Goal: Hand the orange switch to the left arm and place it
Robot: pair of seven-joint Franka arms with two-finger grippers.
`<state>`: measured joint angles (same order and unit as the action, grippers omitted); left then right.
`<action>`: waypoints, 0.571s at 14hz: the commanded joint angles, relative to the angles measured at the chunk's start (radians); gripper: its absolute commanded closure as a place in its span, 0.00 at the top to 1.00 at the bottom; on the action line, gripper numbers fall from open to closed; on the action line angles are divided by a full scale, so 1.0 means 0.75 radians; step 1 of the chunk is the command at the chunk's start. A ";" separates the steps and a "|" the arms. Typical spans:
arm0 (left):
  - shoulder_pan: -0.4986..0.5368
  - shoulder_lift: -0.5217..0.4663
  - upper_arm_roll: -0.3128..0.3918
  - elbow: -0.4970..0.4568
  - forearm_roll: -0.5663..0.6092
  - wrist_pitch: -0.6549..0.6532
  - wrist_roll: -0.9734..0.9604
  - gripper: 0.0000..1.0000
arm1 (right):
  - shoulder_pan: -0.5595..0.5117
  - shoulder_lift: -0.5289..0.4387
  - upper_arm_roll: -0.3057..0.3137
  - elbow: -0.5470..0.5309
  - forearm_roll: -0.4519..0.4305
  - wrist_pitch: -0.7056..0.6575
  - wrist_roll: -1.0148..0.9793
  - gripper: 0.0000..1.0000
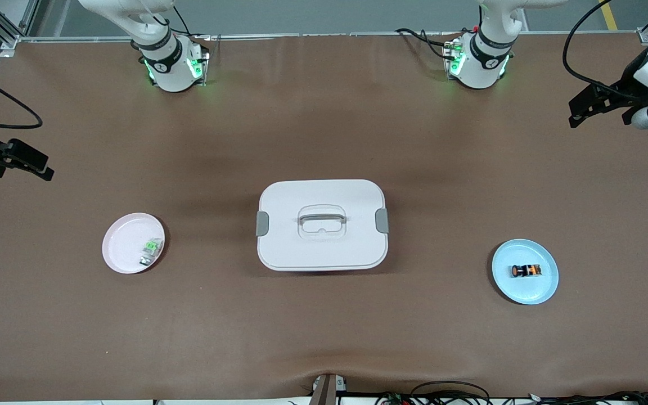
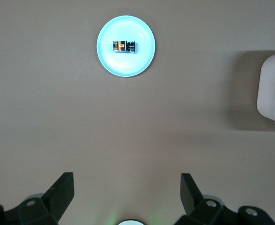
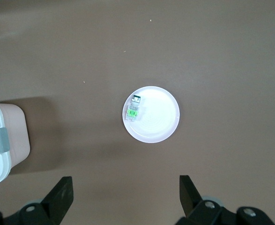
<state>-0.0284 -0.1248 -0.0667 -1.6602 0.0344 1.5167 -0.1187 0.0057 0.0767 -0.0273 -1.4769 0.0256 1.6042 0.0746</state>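
Note:
The orange switch [image 1: 526, 270] lies on its side on a pale blue plate [image 1: 543, 288] toward the left arm's end of the table. The white box [image 1: 322, 247], lid on with grey latches and handle, stands mid-table. My left gripper [image 1: 594, 106] hangs open and empty over bare table at its end. In the left wrist view its gripper [image 2: 127, 187] is well away from the orange switch [image 2: 124, 46] and blue plate [image 2: 139, 63]. My right gripper [image 1: 20, 158] hangs open and empty over bare table at the right arm's end.
A pink plate [image 1: 124, 242] toward the right arm's end holds a green-and-clear switch [image 1: 150, 251]. The right wrist view shows my right gripper [image 3: 126, 190], that plate [image 3: 158, 124], the green switch [image 3: 134, 108] and a box corner [image 3: 1, 159]. Brown mat covers the table.

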 commanded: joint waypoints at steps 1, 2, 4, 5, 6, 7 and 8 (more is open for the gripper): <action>-0.011 0.029 0.013 0.041 -0.023 -0.053 0.025 1.00 | -0.001 -0.043 0.006 -0.045 -0.022 0.019 -0.011 1.00; -0.011 0.027 0.013 0.041 -0.023 -0.053 0.025 1.00 | -0.001 -0.043 0.008 -0.045 -0.022 0.019 -0.011 1.00; -0.011 0.027 0.011 0.043 -0.023 -0.053 0.025 1.00 | 0.001 -0.043 0.008 -0.045 -0.024 0.019 -0.011 1.00; -0.011 0.029 0.011 0.045 -0.023 -0.053 0.025 1.00 | 0.001 -0.043 0.008 -0.045 -0.024 0.019 -0.011 1.00; -0.013 0.029 0.009 0.043 -0.023 -0.053 0.025 1.00 | 0.001 -0.043 0.008 -0.045 -0.026 0.019 -0.014 1.00; -0.013 0.029 0.007 0.043 -0.025 -0.053 0.025 1.00 | 0.001 -0.043 0.008 -0.045 -0.026 0.019 -0.014 1.00; -0.011 0.027 0.005 0.043 -0.029 -0.053 0.025 1.00 | 0.001 -0.043 0.008 -0.043 -0.026 0.017 -0.014 1.00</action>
<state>-0.0311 -0.1125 -0.0671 -1.6535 0.0322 1.5007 -0.1181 0.0057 0.0766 -0.0250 -1.4775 0.0194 1.6053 0.0725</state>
